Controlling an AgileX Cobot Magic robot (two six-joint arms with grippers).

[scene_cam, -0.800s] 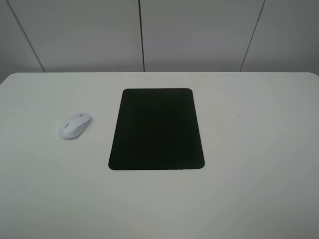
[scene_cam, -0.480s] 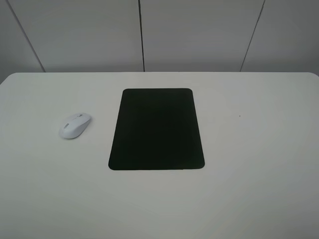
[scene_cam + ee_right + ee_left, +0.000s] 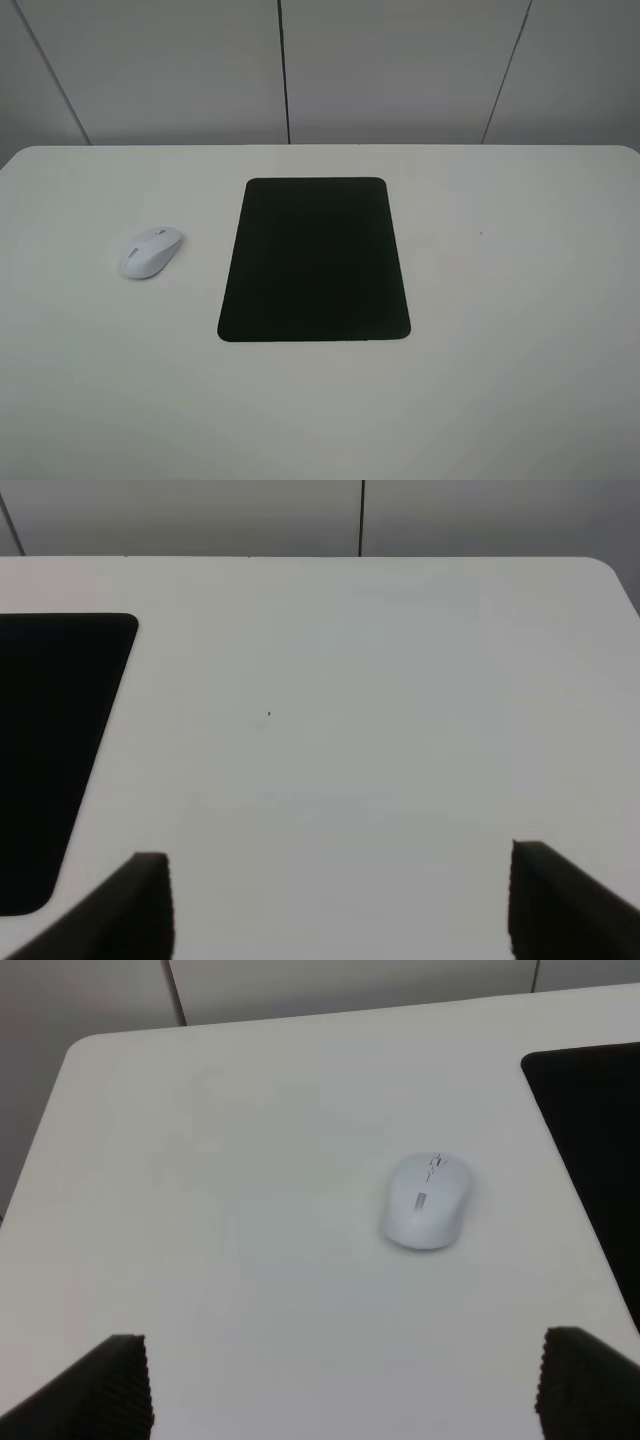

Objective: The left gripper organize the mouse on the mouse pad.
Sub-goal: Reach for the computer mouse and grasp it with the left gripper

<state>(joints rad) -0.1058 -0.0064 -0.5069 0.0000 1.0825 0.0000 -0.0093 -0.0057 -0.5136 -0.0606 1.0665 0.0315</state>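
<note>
- Left gripper (image 3: pixel 345 1388) has its two fingers (image 3: pixel 100 1390) spread wide with nothing between them, and it hangs back from the work, off the table (image 3: pixel 220 1160).
- Ahead of it the mouse (image 3: pixel 425 1202) lies flat on the bare table, a little toward the finger nearer the mouse pad (image 3: pixel 595 1130). A strip of table separates mouse and pad, so the placing is not yet done.
- By my judgement, the spread fingers suit a reach forward and down to straddle the mouse. The pad lies beyond the mouse on that same side.
- Right gripper (image 3: pixel 355 905) is likewise spread and empty. Only bare table and the pad's far edge lie ahead of it, so it seems to be kept out of the way.
- Only the wrist views show the fingers, and the left one also shows the mouse's scroll wheel. The high view shows neither gripper, but it takes in the whole pad and the gap beside it.
</note>
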